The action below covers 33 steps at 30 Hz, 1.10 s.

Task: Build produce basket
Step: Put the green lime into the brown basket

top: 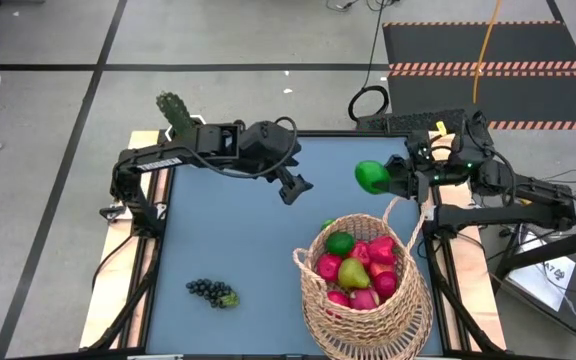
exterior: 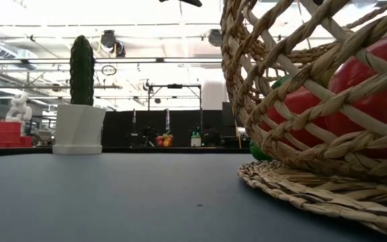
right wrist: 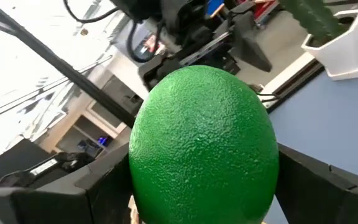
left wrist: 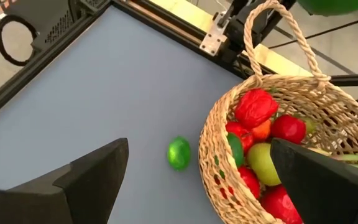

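At the table's far left corner a potted cactus (top: 174, 110) is standing upright in its white pot. Near the front left of the blue table top (top: 228, 230), a dark grape bunch (top: 211, 292) is lying alone, well apart from everything else. The left gripper (top: 293, 188) is hovering over the middle of the table with its fingers spread wide, holding nothing. Below it, a small green lime (left wrist: 179, 153) is lying on the table just beside the wicker basket (top: 363, 310). The basket is sitting at the front right, handle arched up, holding red apples, a yellow-green pear (top: 353, 272) and another lime (top: 339, 243). Above and behind the basket, the right gripper (top: 390, 178) is clamping a large green fruit (top: 370, 177) between its parted fingers.
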Each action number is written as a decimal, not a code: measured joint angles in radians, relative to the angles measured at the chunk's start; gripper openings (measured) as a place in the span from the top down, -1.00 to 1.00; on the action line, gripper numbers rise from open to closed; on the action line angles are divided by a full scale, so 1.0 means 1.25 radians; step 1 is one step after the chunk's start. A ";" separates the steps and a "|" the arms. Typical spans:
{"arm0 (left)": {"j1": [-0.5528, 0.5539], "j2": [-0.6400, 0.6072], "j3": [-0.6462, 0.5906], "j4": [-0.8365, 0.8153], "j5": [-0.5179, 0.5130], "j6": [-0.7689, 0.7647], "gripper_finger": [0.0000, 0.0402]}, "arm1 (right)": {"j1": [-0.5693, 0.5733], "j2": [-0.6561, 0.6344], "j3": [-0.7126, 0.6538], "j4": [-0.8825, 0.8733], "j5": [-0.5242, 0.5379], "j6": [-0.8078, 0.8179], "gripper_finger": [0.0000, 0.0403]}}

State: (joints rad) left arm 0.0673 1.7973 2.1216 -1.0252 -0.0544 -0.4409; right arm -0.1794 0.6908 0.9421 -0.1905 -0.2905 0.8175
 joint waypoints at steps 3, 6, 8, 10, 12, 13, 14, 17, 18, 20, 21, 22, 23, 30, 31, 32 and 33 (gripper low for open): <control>-0.001 0.001 0.000 -0.002 0.000 -0.007 -0.94 | 0.024 0.003 0.000 0.002 0.000 0.003 -0.59; -0.006 0.001 0.000 -0.001 0.000 -0.019 -0.94 | 0.044 0.006 0.000 0.002 0.000 -0.008 -0.59; -0.009 0.000 0.000 -0.001 0.000 -0.005 -0.94 | 0.056 0.009 0.000 0.002 0.003 -0.033 -0.59; -0.009 0.001 0.000 -0.002 0.001 0.006 -0.94 | 0.061 0.014 0.000 0.003 0.011 -0.065 -0.59; -0.008 0.001 0.000 -0.002 0.000 0.001 -0.94 | 0.062 0.019 0.000 0.006 0.022 -0.106 -0.59; -0.007 0.001 0.000 -0.002 -0.004 -0.004 -0.94 | 0.062 0.021 0.000 0.011 0.022 -0.124 -0.59; -0.006 0.001 0.000 -0.002 -0.010 -0.006 -0.94 | 0.061 0.022 0.000 0.016 0.023 -0.142 -0.59; -0.005 0.001 0.000 -0.002 -0.021 -0.009 -0.94 | 0.062 0.022 0.000 0.027 0.022 -0.185 -0.59; -0.005 0.001 0.000 -0.002 -0.021 -0.010 -0.94 | 0.062 0.022 0.000 0.031 0.021 -0.200 -0.59; -0.005 0.001 0.000 -0.002 -0.021 -0.010 -0.94 | 0.062 0.022 0.000 0.038 0.022 -0.238 -0.59; -0.005 0.001 0.000 -0.002 -0.021 -0.010 -0.94 | 0.062 0.022 0.000 0.040 0.022 -0.258 -0.59; -0.006 0.001 0.000 -0.002 -0.021 -0.010 -0.94 | 0.062 0.022 0.000 0.041 0.022 -0.277 -0.59; -0.006 0.001 0.000 -0.002 -0.021 -0.010 -0.94 | 0.062 0.022 0.000 0.041 0.022 -0.296 -0.59; 0.002 0.001 0.000 -0.002 -0.024 -0.007 -0.94 | 0.062 0.022 0.000 0.041 0.022 -0.440 -0.59; 0.002 0.001 0.000 -0.002 -0.024 -0.007 -0.94 | 0.062 0.022 0.000 0.041 0.022 -0.464 -0.59; 0.002 0.001 0.000 -0.002 -0.023 -0.007 -0.94 | 0.062 0.022 0.000 0.041 0.022 -0.488 -0.59; 0.002 0.001 0.000 -0.002 -0.020 -0.006 -0.94 | 0.061 0.022 0.000 0.041 0.022 -0.510 -0.59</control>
State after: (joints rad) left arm 0.0700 1.7981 2.1216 -1.0271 -0.0799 -0.4481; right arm -0.1028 0.7185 0.9417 -0.1390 -0.2630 0.1803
